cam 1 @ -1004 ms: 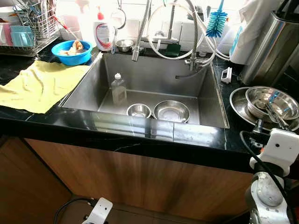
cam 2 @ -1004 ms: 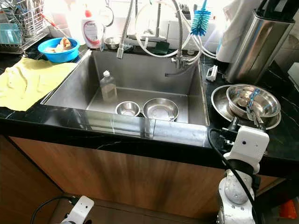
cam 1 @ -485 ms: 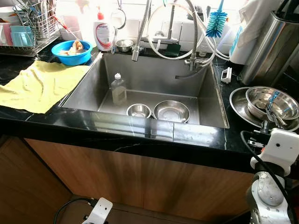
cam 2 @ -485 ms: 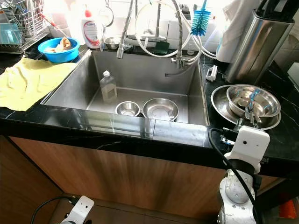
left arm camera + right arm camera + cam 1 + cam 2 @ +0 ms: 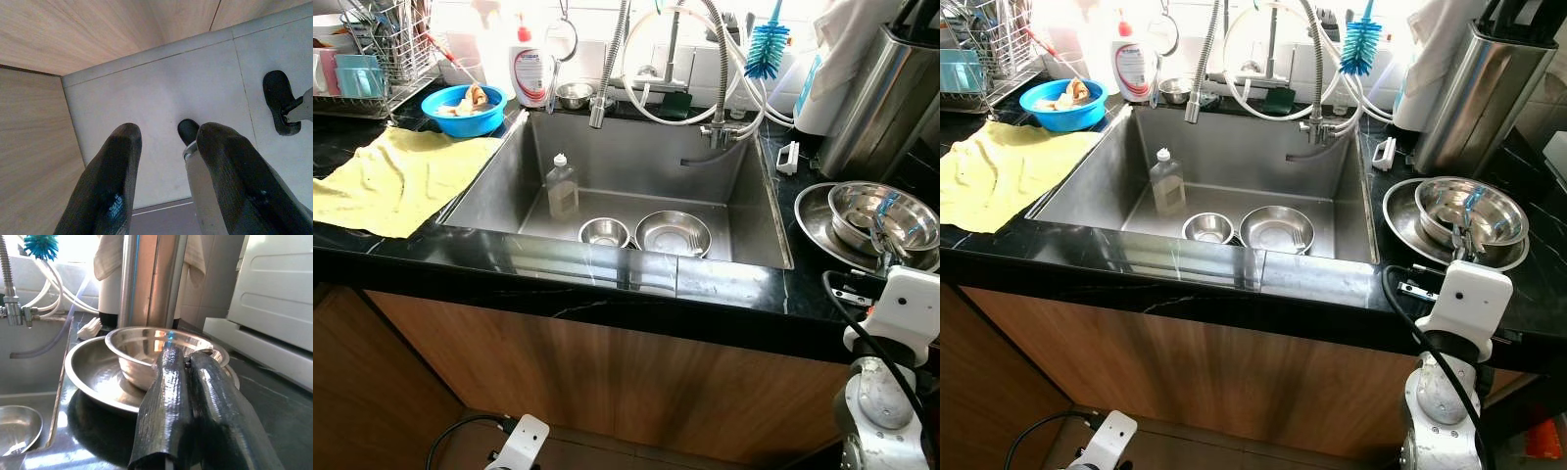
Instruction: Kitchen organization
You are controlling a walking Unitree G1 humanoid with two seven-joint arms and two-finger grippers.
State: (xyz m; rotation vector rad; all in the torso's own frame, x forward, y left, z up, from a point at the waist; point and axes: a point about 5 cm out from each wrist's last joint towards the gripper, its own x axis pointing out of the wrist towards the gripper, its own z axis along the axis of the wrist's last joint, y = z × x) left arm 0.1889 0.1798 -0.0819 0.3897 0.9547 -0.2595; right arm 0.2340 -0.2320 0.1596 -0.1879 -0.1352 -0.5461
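Steel bowl (image 5: 161,352) sits nested in a wider steel dish (image 5: 98,382) on the black counter (image 5: 1332,284) to the right of the sink (image 5: 1234,166), in front of a tall steel canister (image 5: 1474,93); the right gripper (image 5: 188,382) hovers just at the bowl's near rim with its two black fingers pressed together and holding nothing; the left gripper (image 5: 166,171) hangs idle near the floor with fingers spread; judging from this, the step in hand is to take hold of the bowl, so the fingers should part first, then straddle the thin rim, one inside and one outside, before closing; a slick, curved wall is likely to slip, so the pinch wants to be square to the rim, and the lift straight up so the dish beneath is not dragged along; two more bowls (image 5: 646,233) lie in the sink beside a bottle (image 5: 562,186)
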